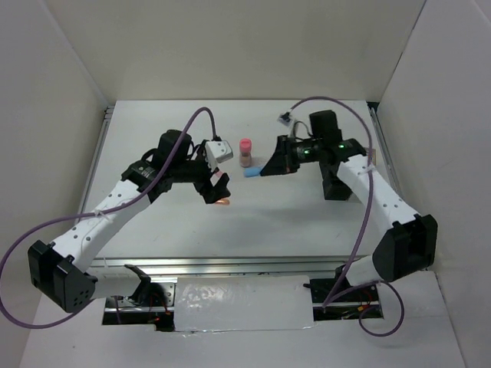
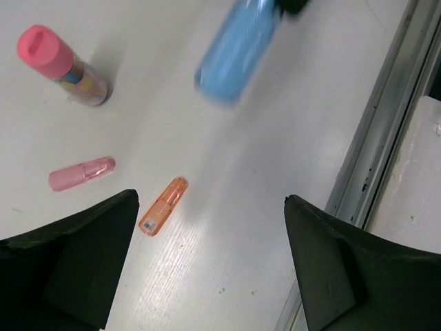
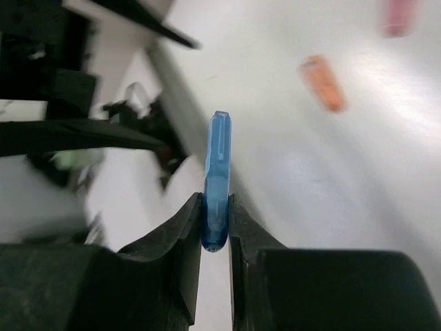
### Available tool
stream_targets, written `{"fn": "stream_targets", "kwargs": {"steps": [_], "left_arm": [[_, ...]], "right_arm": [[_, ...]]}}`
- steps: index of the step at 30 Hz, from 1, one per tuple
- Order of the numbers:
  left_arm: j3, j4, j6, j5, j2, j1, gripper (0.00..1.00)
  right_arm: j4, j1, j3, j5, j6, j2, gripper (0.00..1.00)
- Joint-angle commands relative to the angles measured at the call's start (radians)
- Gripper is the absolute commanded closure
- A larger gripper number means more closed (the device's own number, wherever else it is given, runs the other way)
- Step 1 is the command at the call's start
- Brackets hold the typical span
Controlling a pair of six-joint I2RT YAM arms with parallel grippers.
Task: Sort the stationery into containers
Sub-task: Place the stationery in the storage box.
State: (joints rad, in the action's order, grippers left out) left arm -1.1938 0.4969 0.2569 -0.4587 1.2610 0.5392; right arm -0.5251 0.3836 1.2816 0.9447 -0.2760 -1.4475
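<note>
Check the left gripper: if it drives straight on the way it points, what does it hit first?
Likely bare table: the left gripper is open and points down at it. The orange cap lies close to one finger and could be clipped; depth is unclear.

Top external view: fixed, high behind both arm bases, facing down and forward; distant, covers the whole bench.
Left wrist view: close above the bench, facing down between the fingers of the left pincer.
Right wrist view: close, sighted along the right pincer, tilted across the bench.
Shared by all three: the orange cap piece and the blue piece.
</note>
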Motion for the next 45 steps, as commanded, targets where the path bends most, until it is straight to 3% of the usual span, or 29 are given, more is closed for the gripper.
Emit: {"fn": "stream_targets", "kwargs": {"steps": [1,7,10,17,33,34,35,36,40,45], "left_arm": [[-0.013,-0.02,-0.071,0.025,-0.04,-0.053,0.01],[0.002,-0.021,-0.09,-0.003,-0.006,-0.119,0.01],[0.005,-0.018,-0.087,-0.012,0.02,-0.119,0.01],[-0.058,0.048,-0.035,0.014,0.155,-0.116,0.01],[0.065,-0.06,0.045,0.02,0.198,-0.114,0.01],[0.069,-0.063,0.059,0.017,0.207,-0.116,0.01],[0.068,-0.06,0.086,0.012,0.228,-0.114,0.01],[0.063,-0.054,0.108,0.012,0.242,-0.114,0.01],[0.054,-0.07,0.208,0.029,0.293,-0.114,0.14],[0.011,-0.066,0.307,0.043,0.383,-0.116,0.2]], "right_arm": [[-0.18,-0.165,0.056,-0.166,0.246,0.122,1.0],[-0.577,-0.435,0.2,-0.447,0.651,0.098,1.0],[-0.687,-0.556,0.251,-0.585,0.747,0.073,1.0],[-0.688,-0.726,0.252,-0.84,0.919,-0.019,1.0],[-0.579,-0.733,0.308,-0.87,0.897,-0.206,1.0],[-0.582,-0.729,0.308,-0.88,0.899,-0.221,0.98],[-0.589,-0.721,0.308,-0.882,0.899,-0.231,0.86],[-0.59,-0.718,0.309,-0.883,0.897,-0.24,0.82],[-0.599,-0.706,0.334,-0.885,0.885,-0.261,0.55],[-0.639,-0.686,0.396,-0.865,0.862,-0.24,0.46]]}}
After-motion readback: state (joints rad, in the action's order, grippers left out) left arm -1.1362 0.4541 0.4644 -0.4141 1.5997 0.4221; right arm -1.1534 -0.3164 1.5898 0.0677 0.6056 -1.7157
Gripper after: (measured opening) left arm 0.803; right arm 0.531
